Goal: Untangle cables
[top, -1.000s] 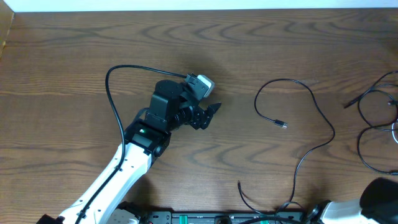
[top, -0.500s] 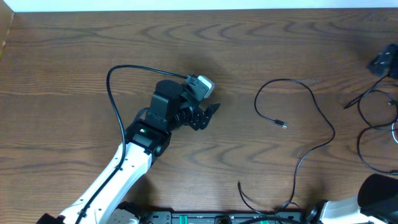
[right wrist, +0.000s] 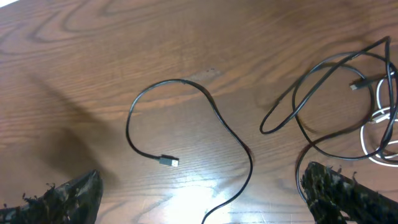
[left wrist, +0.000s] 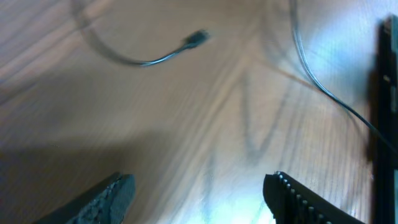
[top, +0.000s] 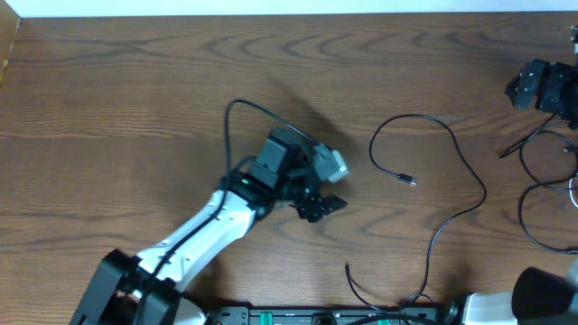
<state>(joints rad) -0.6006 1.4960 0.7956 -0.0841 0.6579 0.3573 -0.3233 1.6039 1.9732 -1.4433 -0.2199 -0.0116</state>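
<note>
The tangle (right wrist: 336,99) sits at the right edge of the table (top: 108,90): black loops crossing one another, with a white cable (right wrist: 378,99) threaded among them (how many cords are caught up there I cannot tell, as the heap runs out of view). One loose cable (top: 456,149) lies apart from it, nearer the middle, in an open curl with its plug (top: 411,181) turned inward and its tail running toward the near edge. The right gripper (top: 535,85) hangs over the far end of the tangle, jaws spread wide and holding nothing. The left gripper (top: 321,204) is to the left of the loose cable, short of the plug, jaws also apart and empty; its own view is blurred. By my reading one cord is freed and the step in hand is the reach for that loose cable. That calls for the right gripper to come down on the loose cable, clear of the crossings, and draw it away without dragging the rest.
</note>
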